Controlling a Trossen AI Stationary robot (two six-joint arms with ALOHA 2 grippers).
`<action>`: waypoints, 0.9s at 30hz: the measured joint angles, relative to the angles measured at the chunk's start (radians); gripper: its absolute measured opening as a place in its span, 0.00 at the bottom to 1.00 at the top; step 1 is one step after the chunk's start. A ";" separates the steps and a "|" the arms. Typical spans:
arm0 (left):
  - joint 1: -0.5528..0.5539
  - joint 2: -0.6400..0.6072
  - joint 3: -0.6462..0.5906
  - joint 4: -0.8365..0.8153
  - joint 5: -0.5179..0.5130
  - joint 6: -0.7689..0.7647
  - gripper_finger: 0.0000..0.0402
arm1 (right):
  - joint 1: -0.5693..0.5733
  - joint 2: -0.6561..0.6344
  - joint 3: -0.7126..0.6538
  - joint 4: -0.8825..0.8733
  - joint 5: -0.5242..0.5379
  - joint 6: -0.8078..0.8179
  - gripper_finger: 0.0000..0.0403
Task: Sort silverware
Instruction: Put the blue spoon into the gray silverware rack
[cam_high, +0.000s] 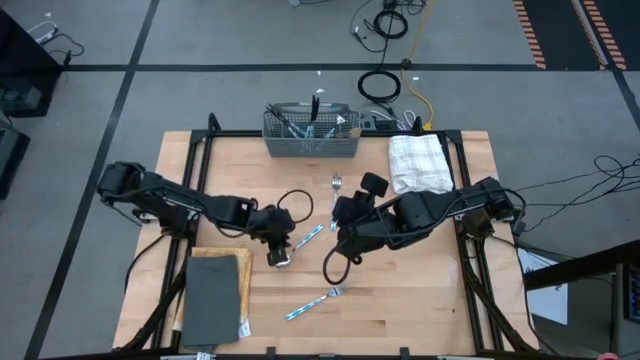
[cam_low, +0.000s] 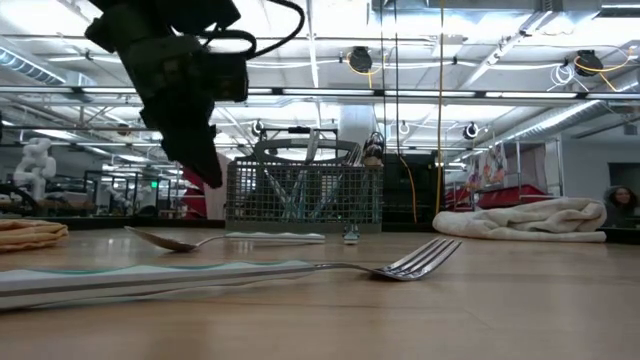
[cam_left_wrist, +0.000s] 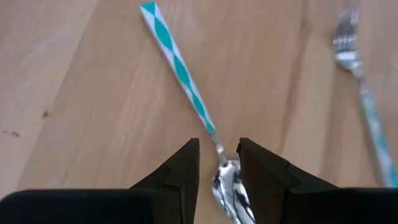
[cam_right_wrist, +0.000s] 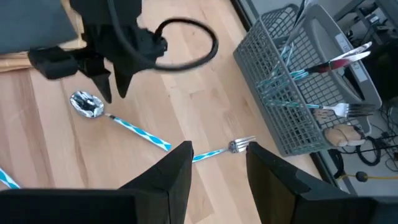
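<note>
Fork (cam_low: 420, 262) lying in front, left tool (cam_left_wrist: 219, 163) released over spoon (cam_left_wrist: 231, 186), right tool (cam_right_wrist: 217, 163) released.

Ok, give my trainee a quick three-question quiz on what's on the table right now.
1. True or false: the left gripper has its open fingers above the spoon.
2. How many pieces of silverware lie loose on the table? A) one B) three C) six
3. What lies beside the mesh basket, on the right arm's side?

Key
1. True.
2. B: the spoon, a near fork, a far fork.
3. A folded white towel.
</note>
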 joint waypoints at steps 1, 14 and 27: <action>-0.004 0.015 0.000 0.003 -0.010 0.002 0.29 | 0.000 0.001 0.000 0.000 0.000 0.004 0.35; -0.014 0.133 0.000 0.093 -0.041 0.009 0.29 | 0.001 0.001 0.000 0.000 0.000 0.045 0.35; -0.045 0.246 0.002 0.189 -0.009 0.029 0.29 | 0.001 0.001 0.000 -0.003 0.001 0.032 0.35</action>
